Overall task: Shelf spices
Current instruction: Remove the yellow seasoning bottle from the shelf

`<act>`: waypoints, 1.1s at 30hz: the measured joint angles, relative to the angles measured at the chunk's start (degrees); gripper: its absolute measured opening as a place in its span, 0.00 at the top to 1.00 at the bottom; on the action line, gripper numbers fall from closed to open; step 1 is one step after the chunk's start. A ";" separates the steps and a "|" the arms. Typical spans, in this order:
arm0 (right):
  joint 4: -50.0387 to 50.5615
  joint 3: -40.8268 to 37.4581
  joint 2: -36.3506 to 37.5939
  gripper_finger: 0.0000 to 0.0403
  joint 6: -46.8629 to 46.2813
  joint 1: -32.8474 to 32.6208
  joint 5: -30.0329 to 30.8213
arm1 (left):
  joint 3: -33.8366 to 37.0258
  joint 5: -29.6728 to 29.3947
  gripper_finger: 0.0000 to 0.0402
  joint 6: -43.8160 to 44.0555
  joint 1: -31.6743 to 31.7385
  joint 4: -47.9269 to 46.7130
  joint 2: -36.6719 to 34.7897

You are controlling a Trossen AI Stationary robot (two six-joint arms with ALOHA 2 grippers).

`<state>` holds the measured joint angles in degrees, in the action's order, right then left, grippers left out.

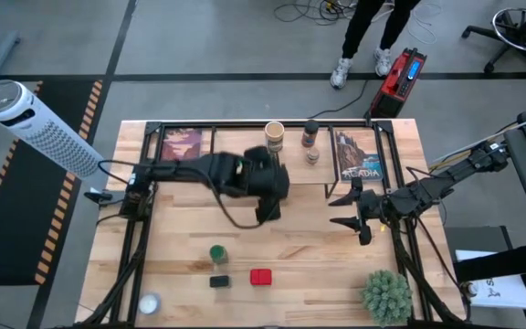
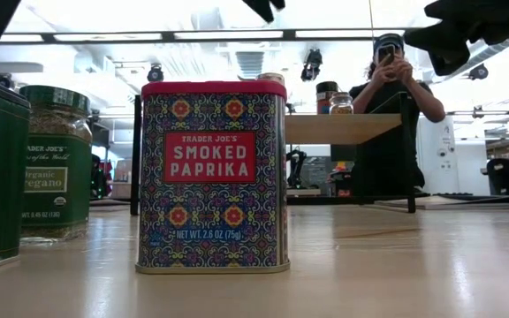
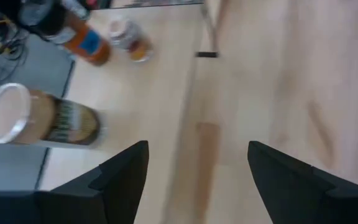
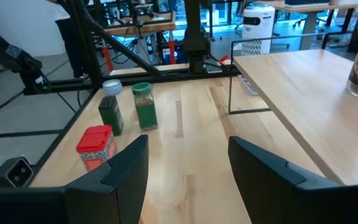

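**Hovering Over the Shelf, Left Gripper Holds Nothing**

Hanging just in front of the shelf (image 1: 336, 169), the left gripper (image 1: 265, 212) has its fingers (image 3: 126, 180) spread apart with only bare wood between them. On the shelf, the tan round jar (image 1: 274, 137) stands at the left, with the dark-capped brown bottle (image 1: 311, 133) and the tiny clear jar (image 1: 312, 155) right of it. Well in front of the shelf, near the table's front edge, sit the green-lidded jar (image 1: 217, 253), the small black box (image 1: 219, 281) and the red square tin (image 1: 261, 277). The right gripper (image 1: 362, 217) waits off the shelf's right end, fingers apart, gripping nothing. Beyond the shelf, a person (image 2: 394, 97) stands holding up a phone.
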<state>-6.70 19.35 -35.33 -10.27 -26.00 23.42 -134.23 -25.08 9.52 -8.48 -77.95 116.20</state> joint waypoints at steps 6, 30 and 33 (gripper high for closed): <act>-0.81 0.00 -0.01 0.51 3.41 0.00 0.57 | -0.09 0.28 0.33 -7.24 6.90 1.04 -0.75; -1.27 0.02 -0.02 0.51 4.16 0.00 0.11 | -0.04 14.12 0.27 -16.53 24.27 6.53 -0.79; -1.29 0.02 0.00 0.51 4.26 0.00 0.11 | -0.04 15.58 0.25 -18.25 24.59 6.55 -0.79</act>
<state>-7.99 19.38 -35.34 -6.02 -26.00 23.53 -134.28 -9.51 -8.72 16.11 -71.40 115.42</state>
